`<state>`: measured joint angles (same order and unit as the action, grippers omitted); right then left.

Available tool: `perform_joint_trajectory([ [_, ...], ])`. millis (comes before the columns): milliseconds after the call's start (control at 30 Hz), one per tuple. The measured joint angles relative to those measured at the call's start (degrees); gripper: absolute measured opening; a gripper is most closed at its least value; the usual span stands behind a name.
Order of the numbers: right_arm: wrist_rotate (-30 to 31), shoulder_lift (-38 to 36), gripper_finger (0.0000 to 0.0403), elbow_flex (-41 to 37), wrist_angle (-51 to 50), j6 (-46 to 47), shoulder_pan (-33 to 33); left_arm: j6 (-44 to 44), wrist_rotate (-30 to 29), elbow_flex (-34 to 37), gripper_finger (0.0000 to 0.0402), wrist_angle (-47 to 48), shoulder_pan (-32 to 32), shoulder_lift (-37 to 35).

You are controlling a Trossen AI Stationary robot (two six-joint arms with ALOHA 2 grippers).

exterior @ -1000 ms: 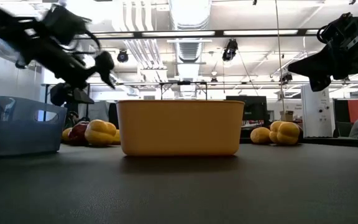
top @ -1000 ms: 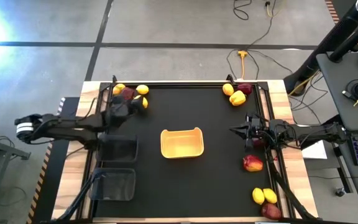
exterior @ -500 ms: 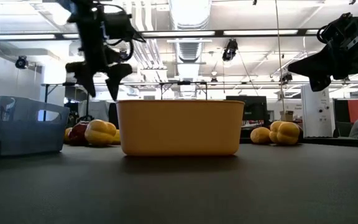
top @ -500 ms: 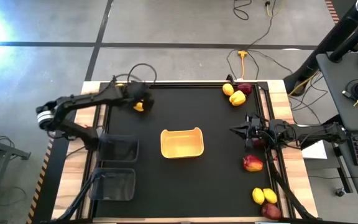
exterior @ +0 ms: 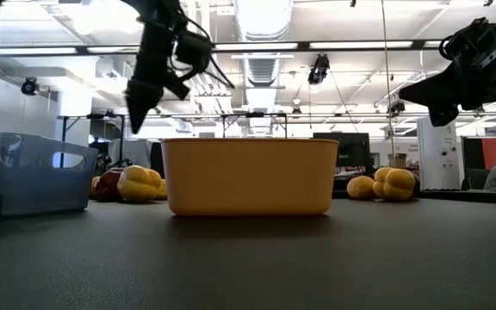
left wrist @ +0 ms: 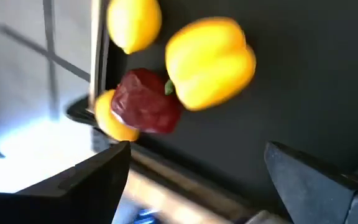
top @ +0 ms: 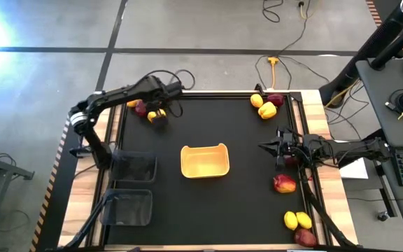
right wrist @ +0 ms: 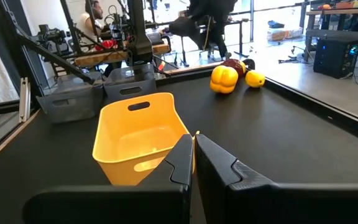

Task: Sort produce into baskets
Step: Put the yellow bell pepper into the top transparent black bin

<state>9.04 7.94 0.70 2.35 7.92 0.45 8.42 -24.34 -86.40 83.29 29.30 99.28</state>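
Note:
My left gripper [top: 161, 103] is open and empty, hovering over the produce pile in the table's far left corner; in the low view it [exterior: 149, 96] hangs well above the table. Its wrist view shows a yellow bell pepper [left wrist: 210, 62], a dark red fruit [left wrist: 145, 109] and a lemon [left wrist: 134, 22] lying on the mat ahead of its fingers. The yellow tray [top: 204, 160] stands at the table's middle. Two dark bins [top: 133, 168] [top: 128, 208] stand at the left. My right gripper [top: 266, 147] is shut and empty, held above the mat to the right of the tray.
More produce lies in the far right corner [top: 266, 108], by the right edge [top: 284, 184] and in the near right corner [top: 298, 222]. A red piece [top: 290, 159] shows under my right arm. Bare mat lies between the tray and the piles.
My left arm has swung from low at the table's left side toward the far edge and right. Its gripper has risen and turned to point down over the far left produce. The produce has stayed in place.

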Motion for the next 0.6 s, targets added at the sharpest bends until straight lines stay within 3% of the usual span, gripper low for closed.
perform_joint_trajectory([
  [133, 0.00, 0.02, 0.0009, -0.01, 0.00, 0.02, 0.00, 14.45, -0.06, -1.23, 0.0352, 1.38, -0.21, 4.95],
  [367, 0.00, 0.01, 0.0009, 0.00, 0.00, 0.02, 0.00, 18.14, -0.40, -3.22, 0.0352, 6.22, -0.26, 13.56],
  [600, 0.00, 0.02, 0.0009, -0.01, 0.01, 0.01, 0.00, 25.41, -1.74, -6.88, 0.0352, 6.33, -0.02, 17.82],
])
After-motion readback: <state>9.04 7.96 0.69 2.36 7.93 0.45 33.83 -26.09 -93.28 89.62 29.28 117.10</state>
